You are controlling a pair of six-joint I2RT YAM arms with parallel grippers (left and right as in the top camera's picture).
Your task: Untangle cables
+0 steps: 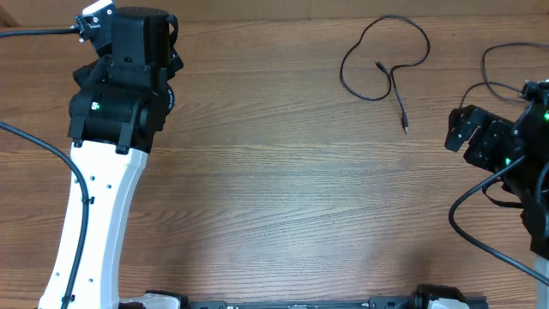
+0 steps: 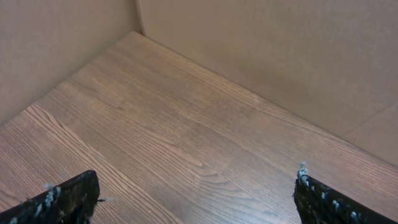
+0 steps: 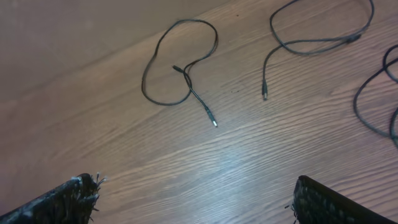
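Overhead, a looped cable (image 1: 383, 60) lies at 1 o'clock on the counter (image 1: 274, 189); a second cable (image 1: 487, 53) at 3 o'clock runs off-frame. Left wrist: the left end effector (image 2: 198, 190) is spread and empty. Right wrist: the right end effector (image 3: 194, 193) is also released, with a third cable (image 3: 357, 102) cropped at 3 o'clock.

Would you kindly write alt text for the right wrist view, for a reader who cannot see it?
A thin black looped cable crosses itself on the wooden table; a second cable curves at upper right and more cable shows at the right edge. The right gripper frames the bottom corners with open fingers, holding nothing.
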